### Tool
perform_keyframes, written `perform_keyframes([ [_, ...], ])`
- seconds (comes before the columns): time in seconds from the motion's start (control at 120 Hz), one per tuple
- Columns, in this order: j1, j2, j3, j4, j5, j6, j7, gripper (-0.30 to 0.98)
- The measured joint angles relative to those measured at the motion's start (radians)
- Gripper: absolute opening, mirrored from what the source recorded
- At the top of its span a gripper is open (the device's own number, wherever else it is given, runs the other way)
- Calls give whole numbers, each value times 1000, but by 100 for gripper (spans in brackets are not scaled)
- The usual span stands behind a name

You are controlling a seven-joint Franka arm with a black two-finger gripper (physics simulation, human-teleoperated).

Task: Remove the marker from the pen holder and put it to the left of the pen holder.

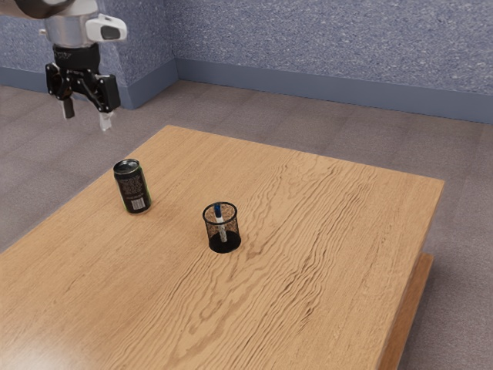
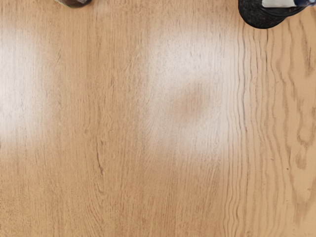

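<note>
High at the exterior view's upper left hangs my gripper [image 1: 88, 120], its two fingers spread apart with nothing between them. The black mesh pen holder [image 1: 224, 240] stands upright on the wooden table, well below and toward the exterior view's right of my gripper. Inside it leans the marker [image 1: 221, 223], white with a blue end near the rim. The wrist view catches part of the pen holder [image 2: 259, 19] and a piece of the white and blue marker [image 2: 279, 3], both cut off by the picture's edge.
A dark can [image 1: 133, 187] with a green edge stands on the table [image 1: 331, 231], between my gripper and the pen holder in the exterior view. The can's base [image 2: 75, 2] also enters the wrist view. A blue-grey wall rises behind.
</note>
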Motion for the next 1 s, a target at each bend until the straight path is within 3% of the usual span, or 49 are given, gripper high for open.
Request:
perform_keyframes([
  [0.1, 13, 10, 3, -11, -4, 51, 15, 69],
  [0.367, -121, 399, 9, 103, -9, 352, 33, 69],
  [0.467, -138, 431, 10, 70, -18, 462, 32, 69],
  [0.625, -146, 416, 27, -70, -94, 617, 30, 69],
  [0.792, -156, 415, 28, -137, -159, 714, 26, 69],
  [1.0, -171, 438, 28, -166, -186, 781, 22, 69],
])
